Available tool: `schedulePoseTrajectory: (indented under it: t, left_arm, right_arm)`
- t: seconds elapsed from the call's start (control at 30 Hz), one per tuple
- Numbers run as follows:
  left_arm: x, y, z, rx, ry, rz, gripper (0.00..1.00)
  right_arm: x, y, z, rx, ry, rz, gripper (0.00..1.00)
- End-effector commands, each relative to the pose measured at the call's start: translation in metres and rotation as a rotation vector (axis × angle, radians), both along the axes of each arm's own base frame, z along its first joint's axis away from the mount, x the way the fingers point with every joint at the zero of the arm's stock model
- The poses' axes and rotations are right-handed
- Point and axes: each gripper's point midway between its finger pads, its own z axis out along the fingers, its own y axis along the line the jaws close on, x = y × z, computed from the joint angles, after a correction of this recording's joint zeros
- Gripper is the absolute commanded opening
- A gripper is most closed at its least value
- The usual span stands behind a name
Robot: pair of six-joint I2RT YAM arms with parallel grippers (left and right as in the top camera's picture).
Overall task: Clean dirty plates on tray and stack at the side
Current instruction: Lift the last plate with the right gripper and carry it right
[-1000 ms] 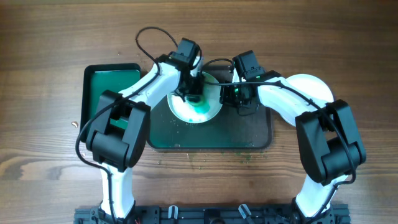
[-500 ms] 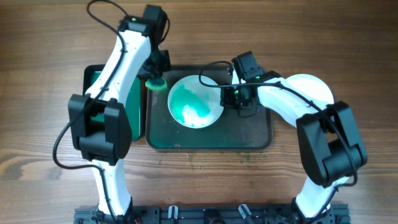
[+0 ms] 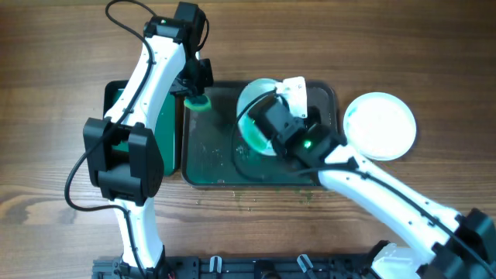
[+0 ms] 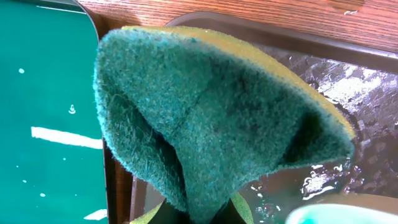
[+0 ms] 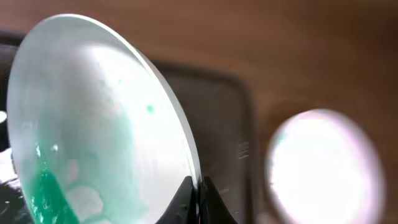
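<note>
My right gripper [image 3: 266, 116] is shut on the rim of a white plate [image 3: 249, 108], which is tilted steeply up on edge above the dark tray [image 3: 209, 147]. In the right wrist view the black fingertips [image 5: 186, 196] pinch the plate [image 5: 93, 124], whose face carries teal smears low on the left. A second white plate [image 3: 380, 125] lies flat on the table right of the tray and shows as a bright blur [image 5: 323, 168]. My left gripper [image 3: 195, 91] is shut on a green sponge [image 3: 197, 102] [image 4: 211, 112] over the tray's far left corner [image 4: 348, 81].
A smaller black tray with a bright green inside [image 3: 116, 105] [image 4: 43, 93] sits against the big tray's left side, partly under my left arm. Green specks lie on the wood in front of the tray [image 3: 248, 203]. The tray floor is wet [image 4: 367, 99].
My left arm has carried the sponge off the plate to the tray's far left corner. My right arm has swung round and raised the plate from flat to tilted on edge.
</note>
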Motion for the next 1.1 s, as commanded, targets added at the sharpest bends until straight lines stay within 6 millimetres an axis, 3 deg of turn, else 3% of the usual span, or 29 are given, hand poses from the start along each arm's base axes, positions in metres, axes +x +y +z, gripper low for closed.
schedulePoseTrajectory:
  t: [0.0, 0.13, 0.3, 0.67, 0.8, 0.97, 1.07]
  left_arm:
    - [0.003, -0.005, 0.001, -0.016, -0.005, 0.008, 0.04]
    - [0.003, -0.005, 0.001, -0.016, -0.005, 0.008, 0.04]
    - [0.003, -0.005, 0.001, -0.016, -0.005, 0.008, 0.04]
    - [0.003, -0.005, 0.001, -0.015, -0.006, 0.008, 0.04]
    - [0.003, -0.005, 0.001, -0.016, -0.006, 0.008, 0.04]
    - [0.003, -0.005, 0.001, -0.015, -0.005, 0.008, 0.04]
    - [0.003, -0.005, 0.001, -0.016, -0.005, 0.009, 0.04]
  right_arm:
    - [-0.006, -0.024, 0.059, -0.255, -0.254, -0.072, 0.04]
    - [-0.020, -0.023, 0.098, -0.485, -0.397, -0.078, 0.04]
    - [-0.030, -0.021, 0.122, -0.632, -0.470, -0.090, 0.04]
    - [-0.027, -0.013, 0.128, -0.647, -0.469, -0.077, 0.04]
    - [-0.019, -0.003, 0.109, -0.571, -0.403, 0.009, 0.04]
    - [-0.005, 0.007, 0.057, -0.312, -0.204, 0.127, 0.04]
    - [-0.006, 0.010, 0.008, -0.020, 0.049, 0.175, 0.04]
